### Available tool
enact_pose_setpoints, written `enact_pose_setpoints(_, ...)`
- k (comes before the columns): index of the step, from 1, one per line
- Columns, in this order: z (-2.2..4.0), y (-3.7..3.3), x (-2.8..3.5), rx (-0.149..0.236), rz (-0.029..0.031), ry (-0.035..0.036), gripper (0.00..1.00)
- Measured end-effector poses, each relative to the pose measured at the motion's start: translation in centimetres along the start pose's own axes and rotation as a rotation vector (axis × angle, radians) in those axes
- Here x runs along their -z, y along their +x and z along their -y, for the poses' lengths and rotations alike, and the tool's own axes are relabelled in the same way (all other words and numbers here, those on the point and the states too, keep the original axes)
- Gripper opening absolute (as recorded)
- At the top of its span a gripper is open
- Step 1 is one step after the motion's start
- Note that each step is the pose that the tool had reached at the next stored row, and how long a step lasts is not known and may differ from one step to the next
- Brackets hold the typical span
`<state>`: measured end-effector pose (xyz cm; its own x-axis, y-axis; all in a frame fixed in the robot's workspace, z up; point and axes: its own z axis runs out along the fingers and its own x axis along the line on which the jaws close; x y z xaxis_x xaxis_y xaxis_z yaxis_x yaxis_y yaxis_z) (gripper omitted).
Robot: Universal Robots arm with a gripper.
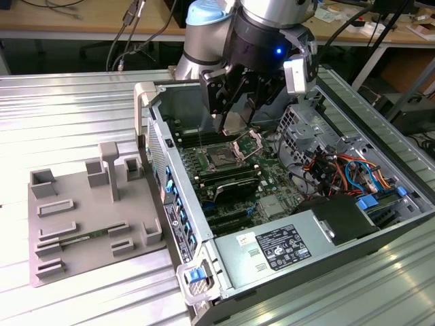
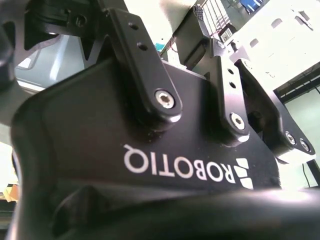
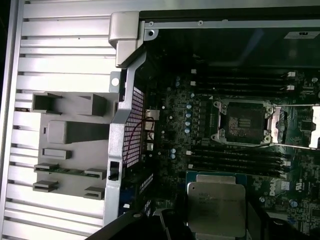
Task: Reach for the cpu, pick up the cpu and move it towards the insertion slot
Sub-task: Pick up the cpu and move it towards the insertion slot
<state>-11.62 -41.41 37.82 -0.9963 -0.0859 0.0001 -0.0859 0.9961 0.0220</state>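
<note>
the cpu (image 3: pixel 216 207) shows in the first wrist view as a pale silvery square held at the end effector (image 1: pixel 234 124), whose dark fingers close on its edges; in the exterior view the chip (image 1: pixel 233 122) hangs between the fingertips, above the motherboard inside the open computer case (image 1: pixel 380 224). so the end effector is closed down to the chip's width and has it in hand. the insertion slot (image 3: pixel 243 122) lies open, its metal frame (image 1: pixel 250 144) swung up beside it, and the chip sits near it but not over it. the memory slots (image 3: pixel 240 80) run along both sides of the socket. off to the exterior view's left, the grey tray (image 1: pixel 81 231) rests on the ribbed metal surface (image 1: pixel 68 102), a green memory stick (image 1: pixel 80 238) lying in it.

i judge the main risks to be the thin edge grip letting the chip tilt or slip, and a low approach catching the raised frame or lever.
</note>
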Motion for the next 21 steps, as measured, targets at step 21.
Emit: enact_pose_setpoints(21,0.21,-2.38,-0.29,0.000,-0.0002,0.0027,0.55)
